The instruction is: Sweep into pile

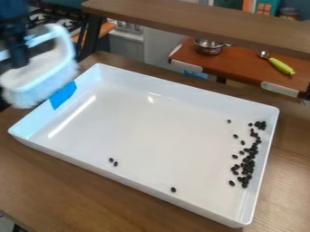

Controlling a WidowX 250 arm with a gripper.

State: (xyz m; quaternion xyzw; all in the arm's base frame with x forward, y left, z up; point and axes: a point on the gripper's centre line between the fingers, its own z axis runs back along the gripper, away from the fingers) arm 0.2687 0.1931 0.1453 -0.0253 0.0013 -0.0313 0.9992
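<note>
At the upper left, the black gripper (pixel 19 50) is shut on a white scrub brush (pixel 39 81) with a looped handle. The brush is held up over the left edge of a large white tray (pixel 139 122), bristles downward. Small dark beans (pixel 247 165) lie clustered in an uneven band along the tray's right side, with a few scattered just left of it. Two beans (pixel 113 161) sit close together near the front wall at the left, and a single bean (pixel 173 189) lies farther right along that wall.
The tray stands on a brown wooden table (pixel 60 195), with blue tape (pixel 63 95) on its left wall. Behind it are a raised wooden shelf (pixel 205 22), a metal pot (pixel 209 46) on a reddish board, and a green-handled utensil (pixel 281 66). A stove (pixel 57 18) stands at the back left.
</note>
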